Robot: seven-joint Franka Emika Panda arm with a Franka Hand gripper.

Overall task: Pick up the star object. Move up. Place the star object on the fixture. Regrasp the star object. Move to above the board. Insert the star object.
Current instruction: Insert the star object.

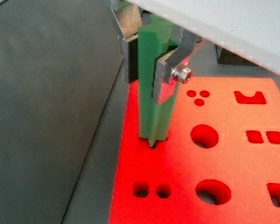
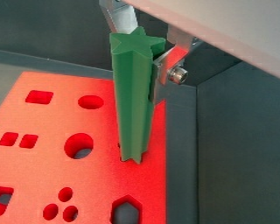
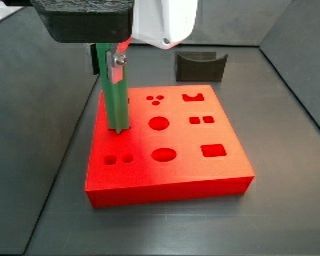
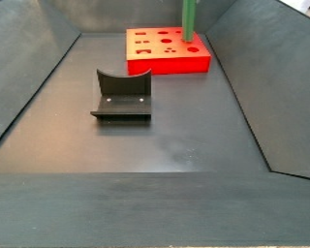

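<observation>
Bright green star-section peg: upright, clamped by silver-fingered gripper, upper left in a side view, tip at thick red cut-out board. Dark notched fixture: vacated. Remaining, apparently: seating and release.

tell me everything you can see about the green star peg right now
The star object is a long bright green peg, plastic-looking, with a star-shaped end face visible at its top in a wrist view. It stands upright, held near its upper end by the gripper, a silver finger pressed to its side. Its lower tip meets the board near one long edge, at a cut-out; how deep it sits cannot be told.
</observation>
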